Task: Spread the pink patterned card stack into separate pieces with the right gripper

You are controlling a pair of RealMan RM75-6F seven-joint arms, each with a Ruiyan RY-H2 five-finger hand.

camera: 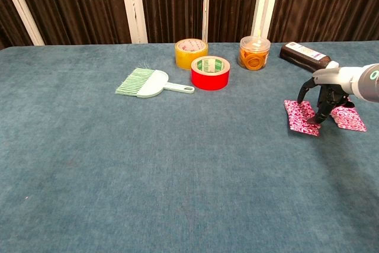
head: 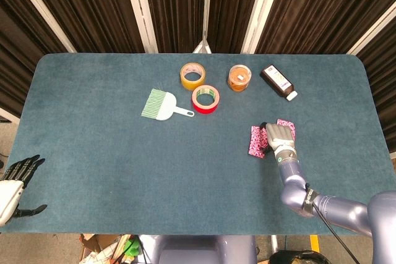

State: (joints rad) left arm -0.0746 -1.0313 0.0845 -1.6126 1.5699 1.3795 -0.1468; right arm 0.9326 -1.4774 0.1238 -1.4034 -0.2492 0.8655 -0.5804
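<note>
Right robot hand (camera: 321,100) over the pink patterned card stack (camera: 299,117), right half of the blue-green worktop (head: 93,153). Chest view: dark fingers (camera: 304,90) spread and pointing down, tips touching the top of the stack; nothing clasped, fingers apart, pressing rather than gripping. Head view: same hand (head: 276,136) seen from above, its grey back hiding the stack's right edge; finger contact not visible from here.

A separated pink card (camera: 348,118) lies flat just right of the stack, apart from it. Chest view shows the gap between the two; in the head view the card (head: 286,124) only peeks out behind the hand.

Left robot hand (head: 13,187) appears in the head view alone, at the lower left corner, dark fingers over the worktop and apart, holding nothing. Not in the chest view.

Far side of the worktop, left to right: green hand brush (head: 162,105), yellow tape roll (head: 193,75), red tape roll (head: 205,99) just in front of the yellow one, clear jar (head: 239,77) with orange contents, dark bottle (head: 278,82) lying on its side. Chest view gives the jar as upright; the head view gives only its top
</note>
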